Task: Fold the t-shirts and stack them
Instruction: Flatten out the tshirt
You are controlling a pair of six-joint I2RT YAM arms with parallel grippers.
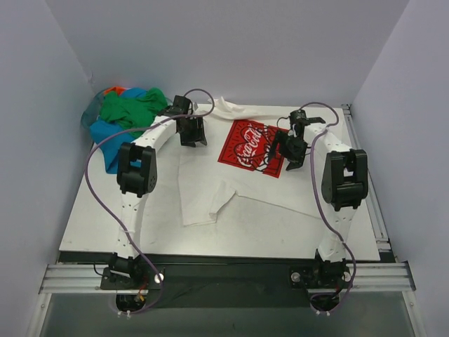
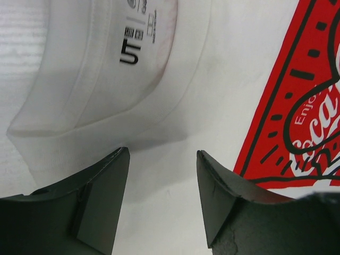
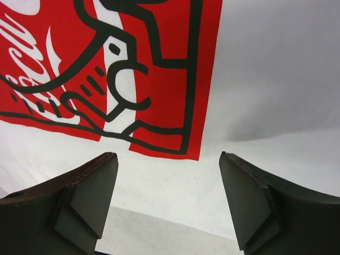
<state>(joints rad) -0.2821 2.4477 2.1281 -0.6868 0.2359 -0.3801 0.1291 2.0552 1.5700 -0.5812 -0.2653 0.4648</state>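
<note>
At table (image 1: 91, 225) centre | white t-shirt (image 1: 210, 168) flat | long axis left-right | collar (image 2: 106, 90) left

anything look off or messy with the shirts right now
The white t-shirt lies askew on the table, its red logo tilted and one near edge doubled over. The other shirts sit in a crumpled heap in the far left corner. Nothing looks damaged.
</note>
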